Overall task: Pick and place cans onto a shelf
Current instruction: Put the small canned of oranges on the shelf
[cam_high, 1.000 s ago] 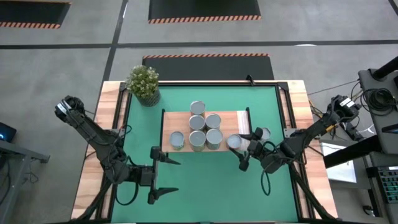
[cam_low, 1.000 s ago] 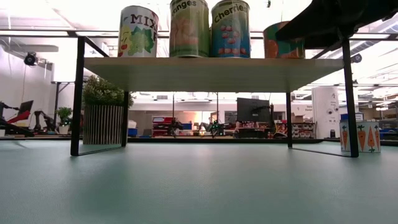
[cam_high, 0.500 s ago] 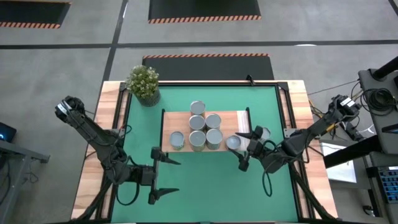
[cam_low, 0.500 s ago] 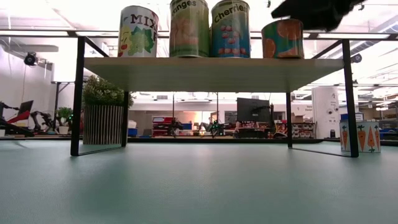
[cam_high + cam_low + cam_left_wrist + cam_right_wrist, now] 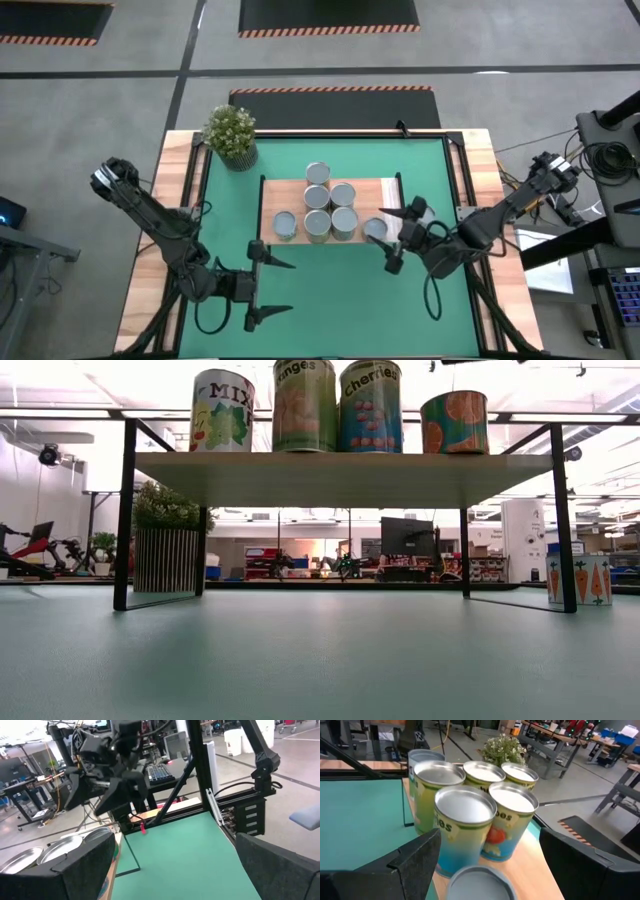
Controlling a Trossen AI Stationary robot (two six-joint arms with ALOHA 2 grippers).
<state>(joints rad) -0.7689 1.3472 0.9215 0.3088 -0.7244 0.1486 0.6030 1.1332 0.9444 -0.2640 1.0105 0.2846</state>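
The right gripper (image 5: 397,238), jaws apart and empty, hangs beside the orange-labelled can (image 5: 376,230) standing on the shelf (image 5: 385,190). It should retreat straight, without nudging the can. The left gripper (image 5: 274,290) waits, jaws apart.

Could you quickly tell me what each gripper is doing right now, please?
Left gripper: open, holding nothing, over the green mat in front of the shelf.
Right gripper: open, holding nothing, beside the can at the shelf's right end.
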